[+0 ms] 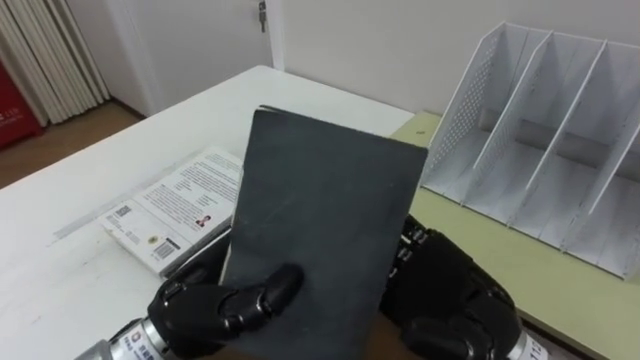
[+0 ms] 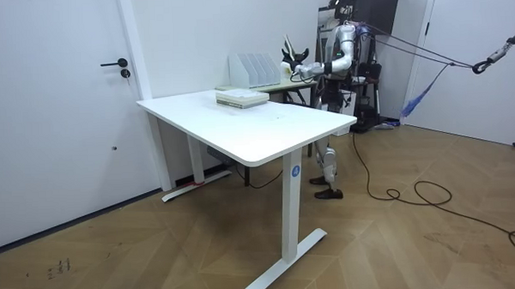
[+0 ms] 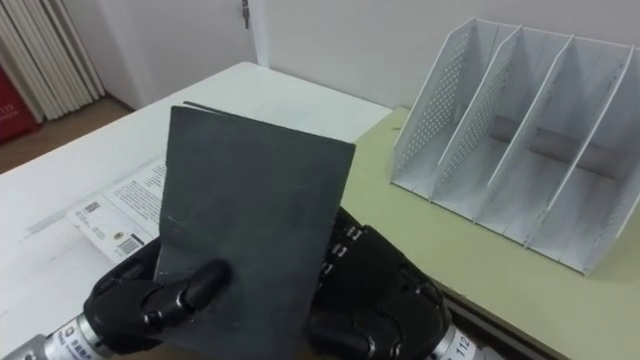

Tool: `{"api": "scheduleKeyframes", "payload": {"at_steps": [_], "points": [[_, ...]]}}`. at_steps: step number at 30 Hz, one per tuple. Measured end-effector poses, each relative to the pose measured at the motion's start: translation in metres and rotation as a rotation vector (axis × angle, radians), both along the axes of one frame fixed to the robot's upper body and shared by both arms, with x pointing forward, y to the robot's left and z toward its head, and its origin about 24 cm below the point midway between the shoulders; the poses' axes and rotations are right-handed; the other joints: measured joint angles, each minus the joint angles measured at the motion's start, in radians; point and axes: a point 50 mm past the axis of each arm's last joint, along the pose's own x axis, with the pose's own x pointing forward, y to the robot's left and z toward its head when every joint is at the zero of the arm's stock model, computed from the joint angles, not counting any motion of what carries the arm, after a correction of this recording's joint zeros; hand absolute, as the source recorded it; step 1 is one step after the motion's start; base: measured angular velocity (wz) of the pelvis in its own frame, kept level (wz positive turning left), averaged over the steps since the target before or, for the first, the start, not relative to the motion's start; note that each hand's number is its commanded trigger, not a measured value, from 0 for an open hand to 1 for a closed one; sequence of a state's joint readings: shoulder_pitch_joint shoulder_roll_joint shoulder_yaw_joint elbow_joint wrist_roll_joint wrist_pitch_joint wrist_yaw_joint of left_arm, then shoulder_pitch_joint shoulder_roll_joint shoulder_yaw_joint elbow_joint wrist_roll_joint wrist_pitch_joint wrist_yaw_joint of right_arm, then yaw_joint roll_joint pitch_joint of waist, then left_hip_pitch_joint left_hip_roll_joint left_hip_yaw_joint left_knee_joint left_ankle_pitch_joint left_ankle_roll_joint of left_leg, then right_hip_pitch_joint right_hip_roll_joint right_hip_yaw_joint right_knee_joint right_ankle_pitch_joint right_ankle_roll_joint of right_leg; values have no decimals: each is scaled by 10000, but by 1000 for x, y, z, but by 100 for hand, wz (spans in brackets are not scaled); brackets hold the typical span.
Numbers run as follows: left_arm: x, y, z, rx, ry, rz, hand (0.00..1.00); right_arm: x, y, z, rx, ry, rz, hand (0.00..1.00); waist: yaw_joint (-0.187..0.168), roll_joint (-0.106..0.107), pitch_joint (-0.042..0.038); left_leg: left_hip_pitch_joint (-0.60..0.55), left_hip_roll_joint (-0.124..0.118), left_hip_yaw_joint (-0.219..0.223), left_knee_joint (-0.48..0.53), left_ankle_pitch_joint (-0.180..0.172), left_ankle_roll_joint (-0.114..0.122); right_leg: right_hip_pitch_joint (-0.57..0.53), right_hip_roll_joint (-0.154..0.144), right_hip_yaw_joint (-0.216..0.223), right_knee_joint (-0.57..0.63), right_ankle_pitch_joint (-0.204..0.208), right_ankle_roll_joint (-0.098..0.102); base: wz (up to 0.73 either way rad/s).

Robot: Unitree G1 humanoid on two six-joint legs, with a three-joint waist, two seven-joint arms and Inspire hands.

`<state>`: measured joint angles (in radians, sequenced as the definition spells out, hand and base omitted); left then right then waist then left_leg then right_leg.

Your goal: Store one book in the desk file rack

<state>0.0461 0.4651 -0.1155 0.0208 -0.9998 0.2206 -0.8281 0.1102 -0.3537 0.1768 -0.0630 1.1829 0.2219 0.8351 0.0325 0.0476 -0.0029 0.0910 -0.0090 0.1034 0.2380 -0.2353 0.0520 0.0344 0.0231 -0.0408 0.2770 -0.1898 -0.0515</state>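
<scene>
A white table [image 1: 60, 290] takes up the left and near part of the scene. A white book [image 1: 175, 205] lies flat on it, printed cover up, left of centre. Just beside the table's right edge is a pale green desk [image 1: 480, 250], and a white perforated file rack [image 1: 545, 130] stands upright on it at the far right
</scene>
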Motion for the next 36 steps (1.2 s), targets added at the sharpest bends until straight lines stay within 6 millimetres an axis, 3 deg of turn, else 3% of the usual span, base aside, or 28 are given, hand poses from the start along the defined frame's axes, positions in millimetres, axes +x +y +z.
{"api": "scheduleKeyframes", "payload": {"at_steps": [13, 21, 23, 24, 25, 29, 30, 36], "points": [[-4, 11, -6, 1164, 675, -550, 100, -3, -12, -2, -778, 354, 194, 0, 19, -1, -3, 8, -2, 14, -9, 0, -1, 6, 4, 6, -18, 0, 0, 0], [-9, 31, -17, 2107, 1405, -820, 100, -9, -23, -7, -1480, 823, 316, 0, 2, 34, 15, -6, 0, 16, 6, -2, -2, -8, 5, 5, 5, -4, 3, 0], [-9, 32, -17, 2164, 1417, -849, 100, -9, -24, -7, -1553, 902, 389, 14, 4, 45, 14, -6, 0, 16, 5, -2, -2, -8, 5, 5, 6, -5, 3, 0], [-9, 32, -17, 2177, 1431, -854, 100, -9, -24, -7, -1568, 923, 407, 26, 5, 57, 7, -7, 0, 15, 5, -2, -3, -8, 6, 5, 8, -6, 3, 0], [-9, 32, -17, 2178, 1443, -855, 100, -9, -24, -7, -1575, 927, 412, 44, 19, 65, 4, -3, 0, 16, -2, -2, -3, -8, 6, 5, 10, -6, 2, 0], [-11, 32, -19, 2231, 1570, -948, 100, -10, -26, -8, -1747, 991, 488, 65, 16, 100, -7, -5, -2, 17, -5, -1, -3, -9, 7, 6, 9, -6, 3, 0], [-11, 32, -20, 2267, 1593, -1022, 100, -10, -27, -8, -1808, 1003, 506, 100, 18, 99, -7, -8, -2, 13, -5, -2, -3, -9, 8, 5, 9, -9, 2, 0], [-20, 23, -23, 2332, 1671, -2341, 100, -12, -26, -13, -2206, 1341, 577, 100, 22, 93, -4, -65, -4, 4, 4, -3, -5, -46, 7, 4, 9, -28, 6, 0]]}}
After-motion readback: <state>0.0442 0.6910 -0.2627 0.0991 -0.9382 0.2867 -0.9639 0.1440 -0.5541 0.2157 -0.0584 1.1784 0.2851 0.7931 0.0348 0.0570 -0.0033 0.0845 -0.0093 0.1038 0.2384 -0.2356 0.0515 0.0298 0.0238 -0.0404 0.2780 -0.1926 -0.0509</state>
